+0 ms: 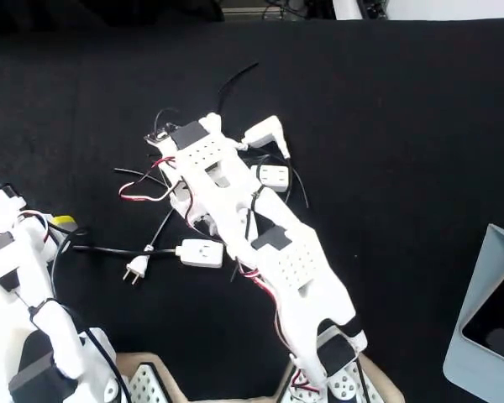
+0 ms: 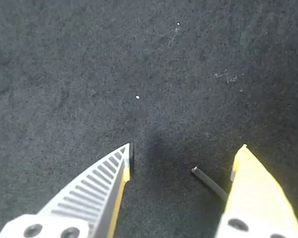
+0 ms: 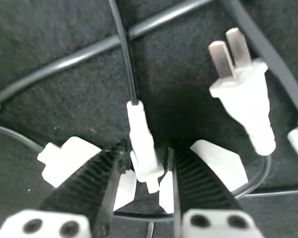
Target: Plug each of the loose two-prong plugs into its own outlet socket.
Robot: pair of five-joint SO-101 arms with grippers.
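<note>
Right end effector (image 3: 145, 147) is part open around a white two-prong plug's body, likely for insertion; left end effector (image 2: 186, 148) stands open.

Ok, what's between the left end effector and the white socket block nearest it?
The high view shows the black cord from the socket block running toward the left end effector, a loose two-prong plug beside it.

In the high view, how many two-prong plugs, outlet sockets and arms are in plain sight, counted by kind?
Two-prong plugs: 1
Outlet sockets: 2
Arms: 2
Total: 5
</note>
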